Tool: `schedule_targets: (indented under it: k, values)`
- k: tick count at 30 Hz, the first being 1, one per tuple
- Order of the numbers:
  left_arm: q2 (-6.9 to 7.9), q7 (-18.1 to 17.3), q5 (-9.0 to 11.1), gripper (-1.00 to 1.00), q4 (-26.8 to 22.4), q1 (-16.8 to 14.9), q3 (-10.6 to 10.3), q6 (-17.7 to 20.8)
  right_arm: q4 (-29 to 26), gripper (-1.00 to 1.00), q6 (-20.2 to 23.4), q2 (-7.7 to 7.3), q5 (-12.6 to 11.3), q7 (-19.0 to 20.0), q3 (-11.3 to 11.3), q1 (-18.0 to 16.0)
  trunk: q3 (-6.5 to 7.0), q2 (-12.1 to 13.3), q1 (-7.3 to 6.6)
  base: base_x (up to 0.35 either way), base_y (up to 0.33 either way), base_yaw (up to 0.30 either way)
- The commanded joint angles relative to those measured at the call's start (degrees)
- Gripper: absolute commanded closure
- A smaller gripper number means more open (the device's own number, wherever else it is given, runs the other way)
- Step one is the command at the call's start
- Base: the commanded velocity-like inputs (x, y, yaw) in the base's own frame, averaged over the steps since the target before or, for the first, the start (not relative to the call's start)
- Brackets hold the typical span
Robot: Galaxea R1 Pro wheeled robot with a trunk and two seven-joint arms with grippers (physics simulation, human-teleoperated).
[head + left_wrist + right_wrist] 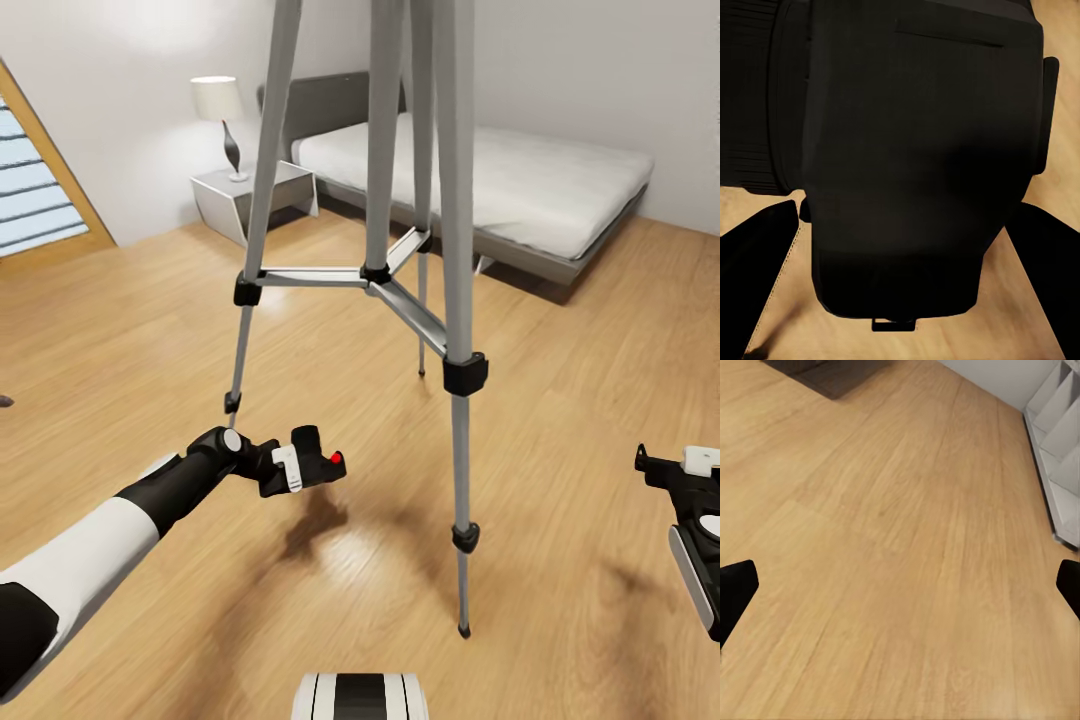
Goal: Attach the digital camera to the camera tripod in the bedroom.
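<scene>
Far left, a slatted window in an orange wood frame [40,190] showed at the edge of the bedroom. The left arm reached out low over the light wood floor [150,330], and its black-and-white left hand [292,468] was pinching the small black boxy digital camera [312,460], red button facing right, held clear of the floor. From the left wrist, the camera's dark body [915,165] sat tight between the two black fingers [754,255]. Behind it, against the white wall, stood a grey nightstand [250,195] with a white-shaded lamp [220,105]. Centre stage, the tall camera tripod with silver metal legs and black joints [375,275] stood planted on the floor, just beside the held camera and rising out of the top of the head view. Beyond it lay the low grey bed with a white mattress [520,180]. Far right, the right hand [690,470] hung low, well apart from the tripod, its black fingertips [735,592] spread wide over bare floor, a white shelf unit [1061,450] showing nearby in the right wrist view.
</scene>
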Motion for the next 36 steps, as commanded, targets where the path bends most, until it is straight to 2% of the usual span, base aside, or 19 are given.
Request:
schedule_targets:
  k: [1, 24, 36]
  values:
    - [0.01, -0.16, -0.05, 1.00, -0.14, -0.03, -0.14, 0.48, -0.09, -1.00, 0.34, -0.02, -0.08, -0.22, 0.07, -0.01, 0.18, 0.00, -0.03, 0.000, 0.000, 0.000]
    - [-0.01, -0.18, -0.05, 1.00, 0.37, 0.12, -0.19, 0.52, -0.09, -1.00, 0.11, -0.02, 0.01, -0.25, 0.18, -0.01, 5.28, 0.31, -0.63, 0.000, 0.000, 0.000]
    - [0.01, -1.24, -0.05, 1.00, 0.62, 0.14, -0.26, 0.55, -0.09, -1.00, 0.15, -0.02, 0.08, -0.30, 0.19, 0.02, 5.28, 0.31, -0.63, 0.000, 0.000, 0.000]
